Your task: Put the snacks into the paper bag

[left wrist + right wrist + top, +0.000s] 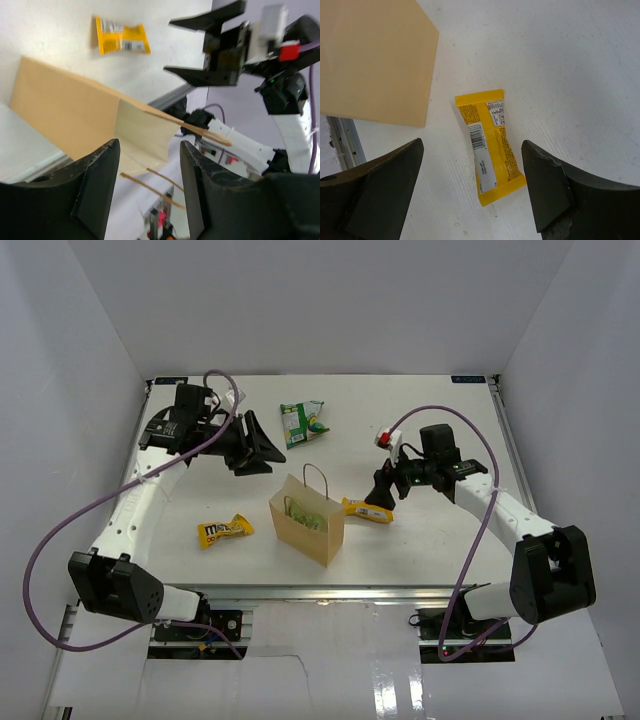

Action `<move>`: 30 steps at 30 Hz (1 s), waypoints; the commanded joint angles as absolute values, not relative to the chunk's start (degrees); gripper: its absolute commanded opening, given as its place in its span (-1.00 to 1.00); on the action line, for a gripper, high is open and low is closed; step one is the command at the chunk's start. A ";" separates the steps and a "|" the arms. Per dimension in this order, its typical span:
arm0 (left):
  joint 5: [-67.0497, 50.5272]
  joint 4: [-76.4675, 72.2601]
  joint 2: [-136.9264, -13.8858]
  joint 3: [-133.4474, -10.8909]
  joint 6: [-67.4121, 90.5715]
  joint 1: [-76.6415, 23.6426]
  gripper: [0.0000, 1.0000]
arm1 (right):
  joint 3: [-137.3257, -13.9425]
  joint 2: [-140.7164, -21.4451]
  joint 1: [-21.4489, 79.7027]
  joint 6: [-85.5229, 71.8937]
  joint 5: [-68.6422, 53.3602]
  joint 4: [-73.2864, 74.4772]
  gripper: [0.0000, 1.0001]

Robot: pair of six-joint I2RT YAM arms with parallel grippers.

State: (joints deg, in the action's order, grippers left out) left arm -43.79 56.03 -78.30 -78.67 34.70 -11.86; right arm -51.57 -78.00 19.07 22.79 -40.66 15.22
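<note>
We've got the paper bag (307,521) upright on the white counter (420,550), mouth up. A yellow wrapper (367,510) lies flat just right of it, long axis running left-right away from the bag. The right wrist view shows us its barcode, below the released right tool (471,142); left tool (149,144) is released too, white walls (300,310) all round.

On the table (440,560) we see the paper bag (307,530); lettered wrapper (224,531) left of it, second wrapper (365,510) just right, larger packet (302,423) behind.
</note>
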 commanded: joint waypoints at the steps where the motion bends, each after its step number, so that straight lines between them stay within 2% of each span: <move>1: -36.84 53.45 -76.38 -86.56 35.59 -12.04 0.23 | -52.56 -78.05 20.04 26.18 -39.39 15.29 0.70; 6: -21.65 51.07 -70.87 -92.37 34.19 -12.04 0.28 | -55.89 -84.45 25.30 31.98 -24.48 22.38 0.72; 7: -18.66 50.54 -69.10 -91.42 33.58 -12.04 0.39 | -56.94 -87.60 27.40 33.82 -22.35 23.37 0.90; 8: -12.98 49.41 -64.82 -88.62 33.49 -12.04 0.53 | -57.21 -89.98 28.64 34.88 -16.84 23.38 0.92; 9: -10.22 49.39 -62.34 -88.59 33.75 -12.04 0.53 | -57.30 -90.00 29.78 34.89 -14.35 22.86 0.93; 12: -1.45 47.46 -54.43 -79.22 36.38 -11.95 0.76 | -58.00 -92.98 32.43 36.91 -8.98 20.49 0.96; 17: 4.13 46.58 -37.38 -61.39 42.00 -12.04 0.80 | -60.47 -96.94 33.40 40.07 -9.14 21.53 0.94; 20: 5.36 46.58 -30.69 -54.52 45.96 -12.04 0.80 | -59.86 -98.52 34.01 41.57 -9.49 21.62 0.74; 21: 5.80 47.02 -29.46 -53.19 46.84 -12.04 0.79 | -59.59 -98.96 34.19 42.01 -9.49 21.62 0.56; 23: 7.11 47.63 -26.91 -51.16 49.65 -12.04 0.77 | -59.15 -99.49 34.37 42.10 -9.58 21.53 0.37; 24: 7.47 48.33 -26.46 -49.59 50.53 -12.04 0.75 | -59.15 -99.58 34.37 41.93 -9.67 21.62 0.19; 26: 7.91 49.13 -26.10 -48.35 53.34 -12.04 0.71 | -58.89 -99.06 34.28 40.96 -10.19 22.06 0.01; 27: 7.74 49.39 -26.45 -47.12 54.05 -12.04 0.68 | -58.71 -98.10 34.19 40.17 -11.15 22.15 -0.16; 30: 6.59 49.40 -28.20 -44.83 56.86 -12.04 0.65 | -57.92 -94.59 32.97 38.42 -16.49 22.41 -0.41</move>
